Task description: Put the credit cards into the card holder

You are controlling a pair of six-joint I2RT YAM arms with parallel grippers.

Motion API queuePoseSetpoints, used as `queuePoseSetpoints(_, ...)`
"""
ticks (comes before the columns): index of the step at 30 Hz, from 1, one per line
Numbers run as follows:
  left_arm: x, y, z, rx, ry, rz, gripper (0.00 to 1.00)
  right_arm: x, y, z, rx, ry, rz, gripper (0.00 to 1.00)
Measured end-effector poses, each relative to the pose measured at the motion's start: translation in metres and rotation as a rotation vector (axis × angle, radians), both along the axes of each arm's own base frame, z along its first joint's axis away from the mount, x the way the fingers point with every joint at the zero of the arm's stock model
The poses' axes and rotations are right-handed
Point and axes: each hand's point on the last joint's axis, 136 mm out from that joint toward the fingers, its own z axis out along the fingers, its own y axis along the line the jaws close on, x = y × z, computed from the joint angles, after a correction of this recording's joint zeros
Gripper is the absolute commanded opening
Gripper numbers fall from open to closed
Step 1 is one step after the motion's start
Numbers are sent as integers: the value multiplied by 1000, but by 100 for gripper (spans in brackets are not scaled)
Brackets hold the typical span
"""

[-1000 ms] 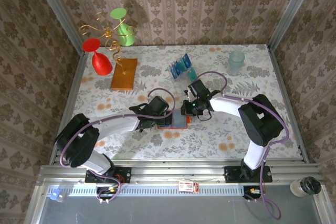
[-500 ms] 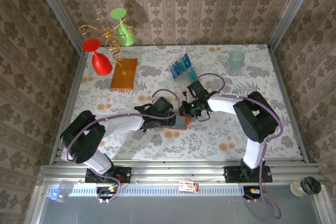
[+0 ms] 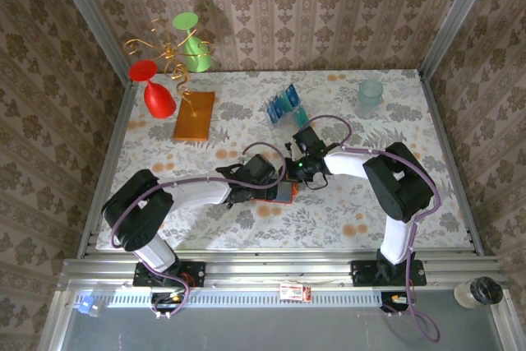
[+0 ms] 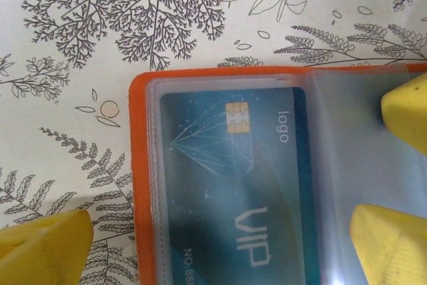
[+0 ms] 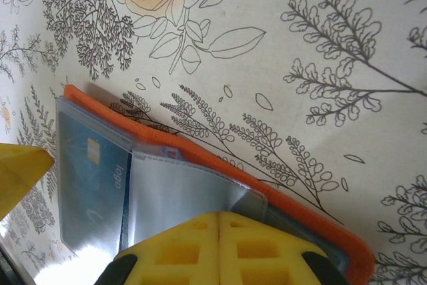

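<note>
Card holder point(image 3: 275, 193) is lying open around the middle of the tabletop point(image 3: 386, 211), a little toward its near edge, with one teal VIP card point(image 4: 233, 185) sitting in a clear pocket. We are holding our left pincer point(image 4: 217, 248) spread wide over it, while our right pincer point(image 5: 219, 231), pressed together, is pinching a clear sleeve leaf point(image 5: 187, 191). More credit cards point(image 3: 281, 104) are standing in the clear rack point(image 3: 292, 113) near the far edge. We are judging that the thin leaf could slip free or crease. Pulling on it could also drag the light holder across the tabletop and shake the seated card loose.
</note>
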Motion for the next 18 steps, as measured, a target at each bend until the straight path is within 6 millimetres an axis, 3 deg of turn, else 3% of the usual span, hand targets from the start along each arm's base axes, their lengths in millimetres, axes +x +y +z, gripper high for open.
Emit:
queuePoseSetpoints(3, 1, 0, -1, 2, -2, 2, 98, 1, 0, 0, 1, -1, 0, 9)
queuePoseSetpoints(9, 1, 0, -4, -9, -10, 4, 92, 1, 2, 4, 15, -1, -4, 27)
queuePoseSetpoints(18, 0, 2, -8, -14, -14, 10, 90, 4, -4, 35, 41, -61, -50, 37)
